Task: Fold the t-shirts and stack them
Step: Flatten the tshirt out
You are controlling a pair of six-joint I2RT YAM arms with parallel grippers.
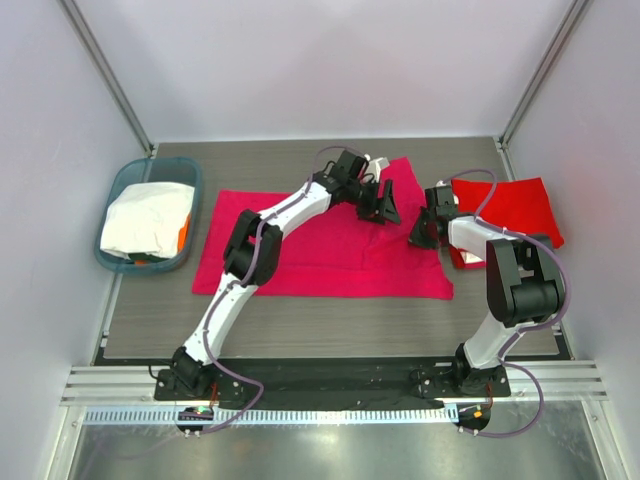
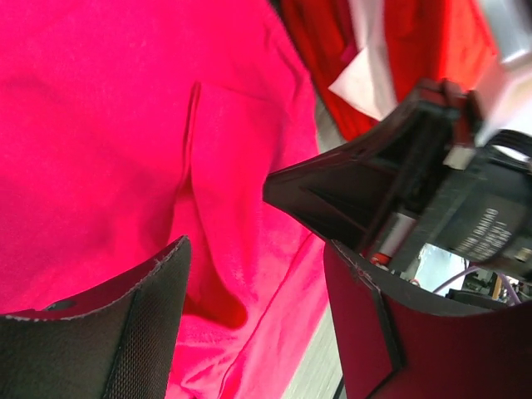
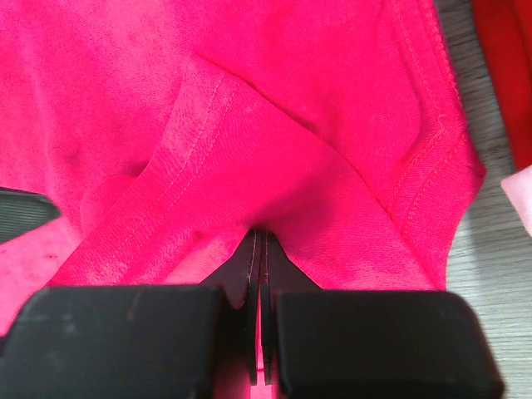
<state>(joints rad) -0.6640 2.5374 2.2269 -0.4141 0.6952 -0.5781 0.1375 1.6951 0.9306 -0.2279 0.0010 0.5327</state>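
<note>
Pinching the magenta shirt's right edge while the other claw hangs open over it.

Spread flat on the desk point(image 1: 330, 325), the magenta t-shirt point(image 1: 330, 262) lies with its long axis from 9 to 3 o'clock in the top view. The right claw point(image 3: 259, 237) is closed tight at the shirt's 3 o'clock edge, and a ridge of cloth tents up to its tips, so it seems to have a pinch of fabric. Just beyond it, toward 11 o'clock, the left claw point(image 1: 383, 207) hovers with jaws well apart, nothing between them and cloth directly below. By my reading the left arm is nearer the shirt's far right corner, and the cloth to be folded lies toward 9 o'clock of both claws. Farther off, folded red t-shirts point(image 1: 515, 205) sit at 3 o'clock, and a white t-shirt point(image 1: 145, 222) fills the teal basket point(image 1: 110, 210) at 9 o'clock.
</note>
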